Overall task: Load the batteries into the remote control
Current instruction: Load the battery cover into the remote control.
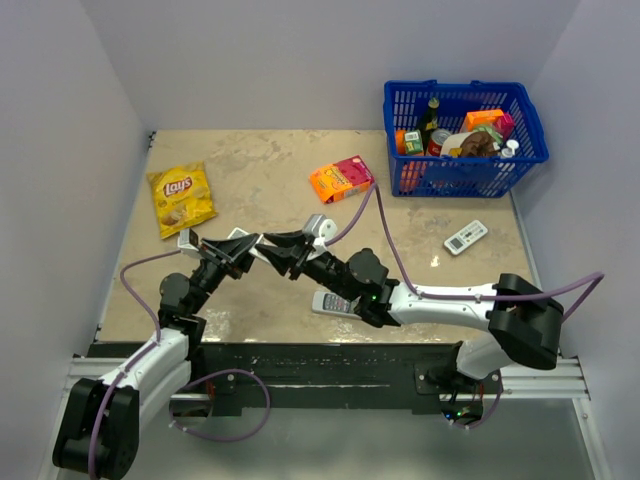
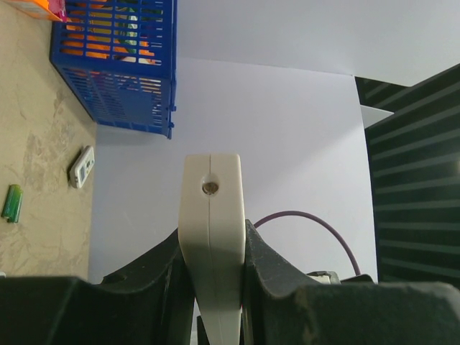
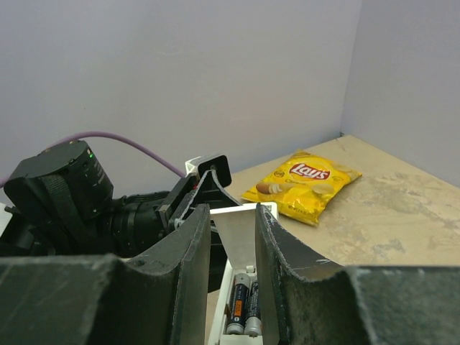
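Note:
The slim white remote control (image 2: 210, 208) is held above the table, pointing at the left wrist camera, with my left gripper (image 2: 212, 231) shut on its sides. In the right wrist view its battery bay lies open, and two dark batteries (image 3: 244, 310) with silvery ends sit side by side inside. The white battery cover (image 3: 241, 231) stands tilted up from the bay, and my right gripper (image 3: 230, 212) is shut on its edges. From above, the left gripper (image 1: 236, 250) and right gripper (image 1: 270, 244) meet tip to tip over the table's near middle.
A grey-white remote (image 1: 333, 303) lies under the right arm. A white remote with a display (image 1: 466, 237) lies at the right, and a green pair of batteries (image 2: 12, 203) near it. A blue basket (image 1: 465, 178), an orange box (image 1: 341, 179) and a Lay's bag (image 1: 181, 198) sit further back.

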